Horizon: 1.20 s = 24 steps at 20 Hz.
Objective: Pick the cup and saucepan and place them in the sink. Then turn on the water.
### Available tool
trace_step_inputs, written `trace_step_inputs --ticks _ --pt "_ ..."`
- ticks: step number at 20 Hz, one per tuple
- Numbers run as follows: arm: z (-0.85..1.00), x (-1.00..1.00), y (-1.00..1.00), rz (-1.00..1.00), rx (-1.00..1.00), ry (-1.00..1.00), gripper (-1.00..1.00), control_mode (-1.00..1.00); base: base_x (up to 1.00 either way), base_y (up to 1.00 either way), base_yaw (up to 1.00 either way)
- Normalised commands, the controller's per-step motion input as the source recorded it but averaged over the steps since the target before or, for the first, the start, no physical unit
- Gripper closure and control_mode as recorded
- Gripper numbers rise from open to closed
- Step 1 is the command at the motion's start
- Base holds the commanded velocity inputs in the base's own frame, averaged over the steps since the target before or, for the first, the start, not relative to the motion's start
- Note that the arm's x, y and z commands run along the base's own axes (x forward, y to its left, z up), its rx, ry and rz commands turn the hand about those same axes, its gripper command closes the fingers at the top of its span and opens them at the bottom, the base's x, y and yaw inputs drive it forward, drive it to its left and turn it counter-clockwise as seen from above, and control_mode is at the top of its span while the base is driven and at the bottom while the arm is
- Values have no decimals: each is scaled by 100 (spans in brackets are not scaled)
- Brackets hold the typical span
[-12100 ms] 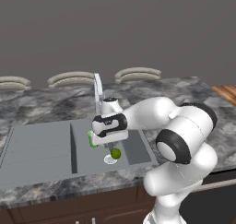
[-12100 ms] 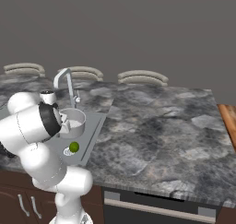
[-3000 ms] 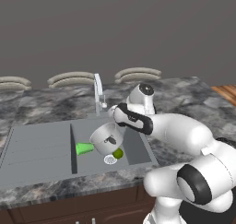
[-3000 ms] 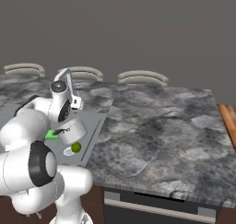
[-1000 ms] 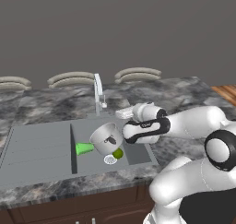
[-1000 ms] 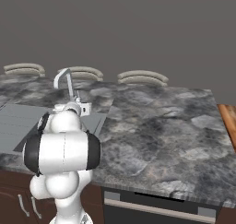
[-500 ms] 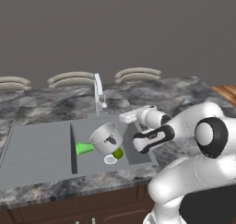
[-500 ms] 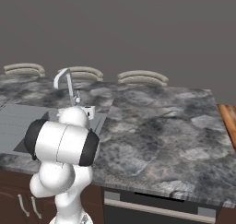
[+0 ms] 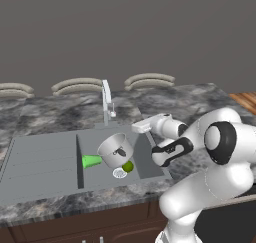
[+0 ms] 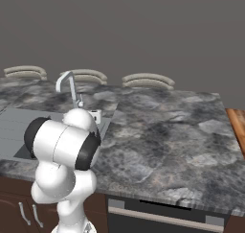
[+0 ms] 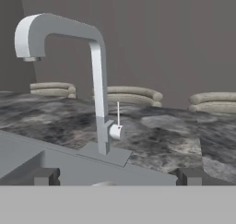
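Hand (image 11: 115,176) apart, holding nothing | faces faucet (image 11: 99,94) | saucepan (image 9: 116,149), cup (image 9: 91,161) seemingly tipped in sink (image 9: 45,159)

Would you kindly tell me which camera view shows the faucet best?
The hand view: the faucet stands close and whole, from spout to base with its small side handle. The left base view shows it small behind the sink; the right base view shows it small, above the arm.

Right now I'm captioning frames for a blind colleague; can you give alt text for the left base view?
A saucepan lies tipped in the grey sink, with a green cup on its side beside it. The white arm's open hand hangs right of the faucet.
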Motion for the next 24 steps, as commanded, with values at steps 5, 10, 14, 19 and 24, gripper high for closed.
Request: trace_step_inputs --ticks 5,10,14,19,24 --pt "0 0 0 0 0 0 -100 -100 0 0 0" --pt "0 0 0 0 0 0 -100 -100 0 0 0" --pt "0 0 0 0 0 0 -100 -100 0 0 0" --pt "0 0 0 0 0 0 -100 -100 0 0 0" --pt "0 2 0 0 0 0 -100 -100 0 0 0"
